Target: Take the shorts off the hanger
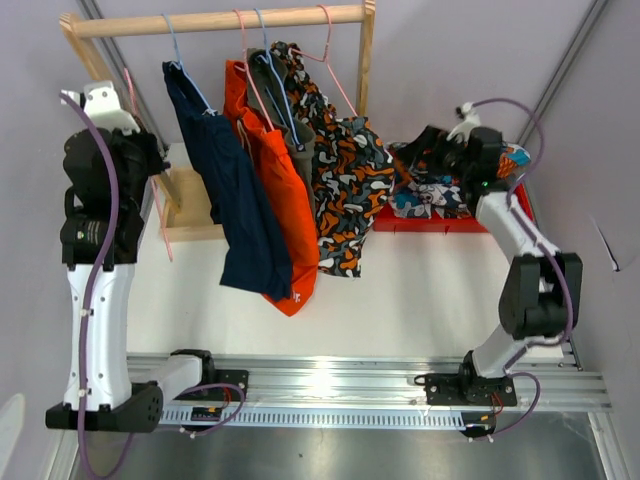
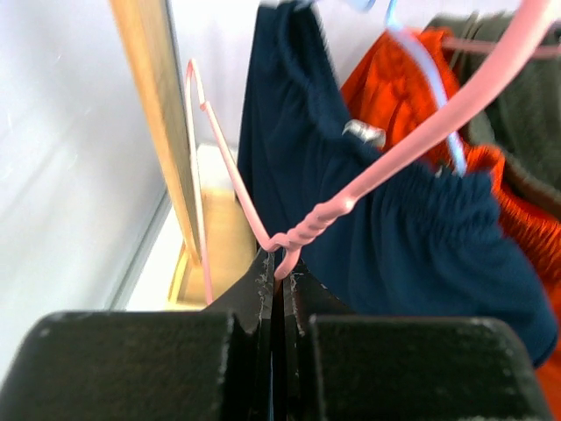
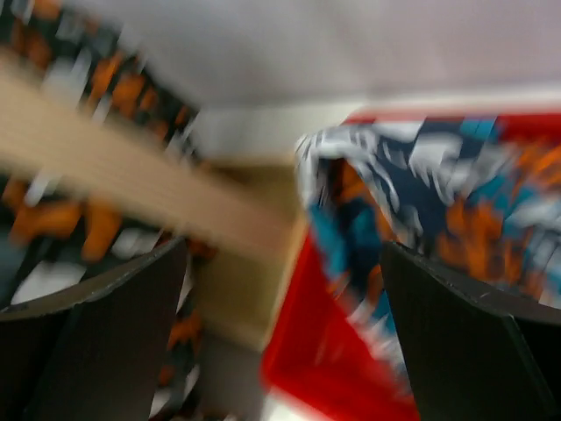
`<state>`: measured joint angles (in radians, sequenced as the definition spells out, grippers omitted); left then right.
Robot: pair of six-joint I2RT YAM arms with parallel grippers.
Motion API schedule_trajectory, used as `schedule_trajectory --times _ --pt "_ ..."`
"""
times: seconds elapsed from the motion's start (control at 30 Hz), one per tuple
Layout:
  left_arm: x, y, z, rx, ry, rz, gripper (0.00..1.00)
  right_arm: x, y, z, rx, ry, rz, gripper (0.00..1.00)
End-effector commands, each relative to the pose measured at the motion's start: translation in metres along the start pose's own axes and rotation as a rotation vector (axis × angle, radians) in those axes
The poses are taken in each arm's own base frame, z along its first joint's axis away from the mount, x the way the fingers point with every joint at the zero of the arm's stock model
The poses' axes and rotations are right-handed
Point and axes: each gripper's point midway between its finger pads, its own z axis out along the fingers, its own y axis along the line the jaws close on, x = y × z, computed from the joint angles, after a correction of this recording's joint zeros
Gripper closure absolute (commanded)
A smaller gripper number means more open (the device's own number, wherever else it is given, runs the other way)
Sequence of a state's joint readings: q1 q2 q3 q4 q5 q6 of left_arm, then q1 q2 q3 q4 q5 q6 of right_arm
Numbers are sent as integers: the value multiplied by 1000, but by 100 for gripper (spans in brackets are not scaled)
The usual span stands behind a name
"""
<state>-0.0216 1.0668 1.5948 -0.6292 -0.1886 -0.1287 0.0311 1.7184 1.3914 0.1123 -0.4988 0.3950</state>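
Left gripper [image 2: 279, 267] pinching pink hanger [image 2: 386, 168] | arm [image 1: 100, 290] upright | right gripper [image 3: 285, 263] spread

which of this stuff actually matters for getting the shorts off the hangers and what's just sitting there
In the job: navy shorts, orange shorts, olive shorts, blotch-print shorts, teal-print shorts, pink hanger pinched in the left fingers.
Just there: wooden rack, red bin, table.
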Motion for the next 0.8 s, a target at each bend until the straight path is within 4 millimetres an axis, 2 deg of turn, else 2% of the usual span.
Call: schedule_trajectory --times 0.0,0.03,0.07,0.1,0.13,0.17,0.2,0.23,0.27,0.3,0.37,0.4,0.43,0.47,0.5,0.53,0.6,0.67,0.77 --pt "-50 -13 13 67 -135 36 100 1 78 -31 -134 -62 -83 1" --pt "-65 -18 12 90 -171 37 100 1 92 -45 -152 -77 -85 1" --pt "-68 -19 16 89 -174 36 100 25 89 -49 -151 -39 -66 1" --pt "-72 -10 28 57 -177 24 100 42 98 -60 -164 -24 -51 1" --pt "-81 -10 31 62 -193 10 100 35 113 -67 -194 -48 -61 1" --pt "-83 -9 38 69 -193 -5 100 54 111 -72 -193 -29 -51 1" --pt "-76 -3 56 64 -164 -17 100 60 118 -77 -206 -30 -53 1" --pt "-82 -6 61 89 -170 -46 100 71 131 -82 -234 -19 -60 1" --pt "-87 -10 66 116 -175 -54 100 80 136 -90 -241 -19 -73 0" --pt "-86 -7 80 111 -165 -61 100 87 140 -93 -250 -8 -84 1" --pt "-93 -5 91 100 -190 -67 100 104 154 -99 -269 27 -109 1" --pt "-100 -4 94 100 -208 -71 100 113 155 -101 -272 46 -115 1" --pt "-89 -4 113 99 -170 -86 100 119 157 -103 -270 56 -120 1" --pt "-84 -3 123 107 -149 -94 100 125 161 -106 -277 70 -125 1" --pt "-106 -12 118 157 -189 -95 100 132 162 -111 -285 74 -129 1" --pt "-91 -14 140 169 -141 -105 100 133 162 -113 -282 69 -135 1" --pt "-106 -23 143 217 -171 -110 100 136 164 -118 -289 63 -134 1" --pt "-99 -23 163 215 -143 -137 100 143 162 -120 -287 80 -134 1" --pt "-87 -18 174 191 -116 -172 100 149 162 -124 -293 97 -139 1"
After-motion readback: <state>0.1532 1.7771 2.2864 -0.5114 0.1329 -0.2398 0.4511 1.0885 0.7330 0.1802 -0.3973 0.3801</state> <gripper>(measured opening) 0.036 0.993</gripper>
